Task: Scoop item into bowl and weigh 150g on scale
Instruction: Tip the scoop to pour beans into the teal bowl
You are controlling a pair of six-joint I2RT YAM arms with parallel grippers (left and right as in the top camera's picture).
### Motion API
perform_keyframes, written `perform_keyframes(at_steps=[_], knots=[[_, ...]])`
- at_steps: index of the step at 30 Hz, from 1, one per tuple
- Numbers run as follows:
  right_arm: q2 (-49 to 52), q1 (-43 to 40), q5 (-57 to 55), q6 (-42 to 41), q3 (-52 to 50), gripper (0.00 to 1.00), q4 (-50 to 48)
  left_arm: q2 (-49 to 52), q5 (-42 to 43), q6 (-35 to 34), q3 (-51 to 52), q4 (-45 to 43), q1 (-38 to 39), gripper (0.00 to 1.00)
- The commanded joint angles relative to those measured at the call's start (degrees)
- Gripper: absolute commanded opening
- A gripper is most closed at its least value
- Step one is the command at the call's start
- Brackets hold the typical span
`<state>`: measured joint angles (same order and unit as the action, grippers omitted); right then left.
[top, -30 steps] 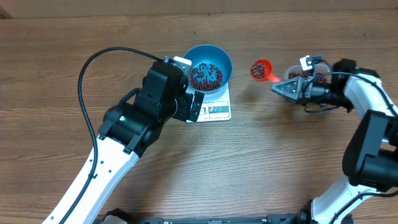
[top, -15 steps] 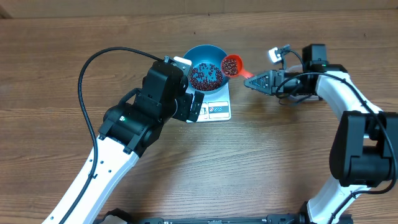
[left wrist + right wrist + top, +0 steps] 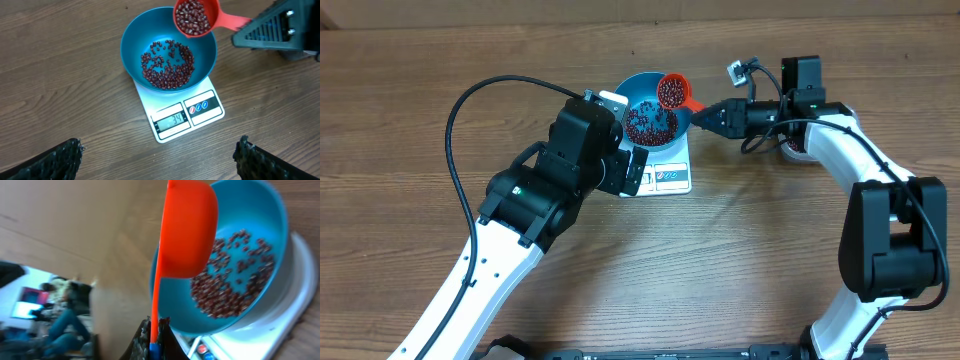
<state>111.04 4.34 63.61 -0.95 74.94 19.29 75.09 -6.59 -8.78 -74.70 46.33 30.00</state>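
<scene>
While the right gripper (image 3: 708,118) is clamped tight on the handle of the orange scoop (image 3: 196,17), the cup of that scoop hangs over the far right rim of the bowl (image 3: 134,42), mouth upward and filled with beans (image 3: 167,67); the right wrist view shows the thin handle pinched between the two fingertips, with the cup's underside in front of the bowl's opening.

The bowl stands on the scale (image 3: 200,120), covering the far part of the platform; the near edge, with its display (image 3: 171,120) and the blue-marked buttons beside it, is uncovered; the display reads 34.

Beans lie in a loose layer across the bottom of the bowl and a little way up the right-hand wall; bare blue shows around them on the left and far sides; a second lot sits heaped in the scoop, apart from those in the bowl.

The left gripper (image 3: 157,159) hovers above the table (image 3: 770,250) on the near side of the scale, jaws spread to their full width and holding nothing; only the dark fingers (image 3: 60,160) show at the lower corners of its own view, well apart; neither touches scale or bowl.

A black cable (image 3: 470,110) loops out from the left arm over the table.
</scene>
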Motion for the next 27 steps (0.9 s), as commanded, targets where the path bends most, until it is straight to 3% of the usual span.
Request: perform_keyframes(at_steps=[1,22,27], knots=[[0.1,1.1,-6.0,7.2,-0.1,0.04,-1.4,-0.8,0.5,1.0,-1.2,0.0,-0.1,1.00],[0.1,1.5,-7.3,61.9,-0.1,0.04,-1.3,-0.8,0.5,1.0,-1.2,0.0,-0.1,0.99],[0.1,1.5,-11.4,65.0,-0.1,0.04,-1.9,-0.8,0.5,1.0,-1.2,0.0,-0.1,0.99]])
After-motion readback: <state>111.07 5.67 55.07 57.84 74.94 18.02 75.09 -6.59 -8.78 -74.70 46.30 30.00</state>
